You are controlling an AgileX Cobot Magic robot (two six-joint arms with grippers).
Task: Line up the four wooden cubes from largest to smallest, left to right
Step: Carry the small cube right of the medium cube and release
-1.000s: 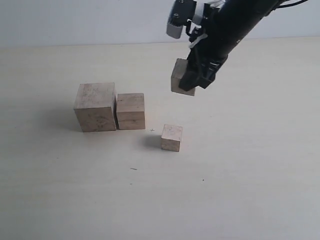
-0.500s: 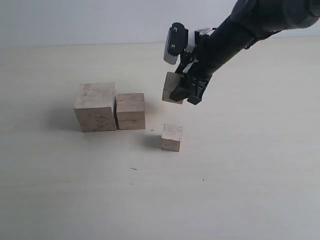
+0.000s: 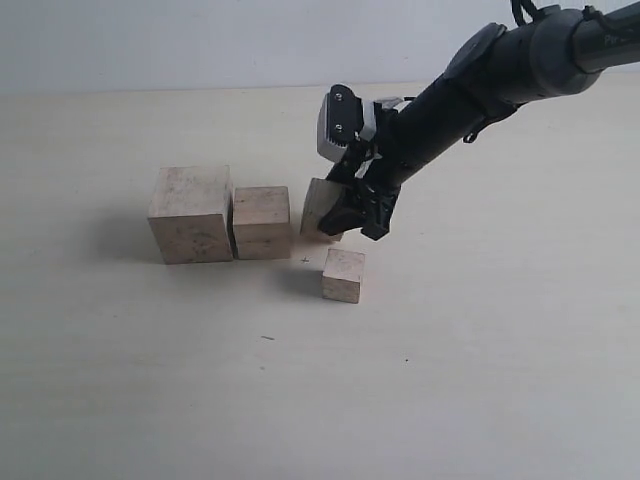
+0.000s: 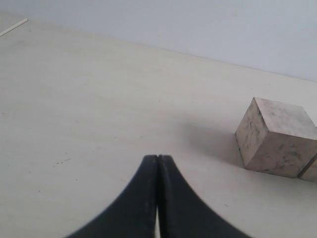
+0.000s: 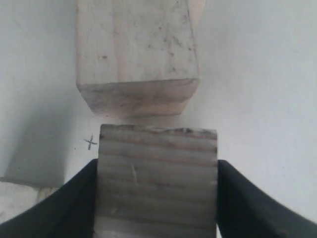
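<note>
Counting down by size, the largest cube [image 3: 191,213] sits toward 9 o'clock on the surface [image 3: 480,380] in the exterior view. The second cube [image 3: 262,222] touches its 3 o'clock face, so the first two places in the row look settled.

The third cube [image 3: 322,208] is clamped between the fingers of the right gripper [image 3: 355,212], one finger on each side face. It is low at the second cube's 3 o'clock, just beside it with a narrow gap. Whether its base rests on the surface cannot be told. This looks like the placing step for the third position, with release not yet made.

The smallest cube [image 3: 343,275] stands alone at about 5 o'clock from the held one, near it but out of the line. It has yet to be set at the row's 3 o'clock end, which would leave the job roughly half to two-thirds done.

The left gripper [image 4: 157,163] holds nothing, its fingers pressed together, well apart from the largest cube.
</note>
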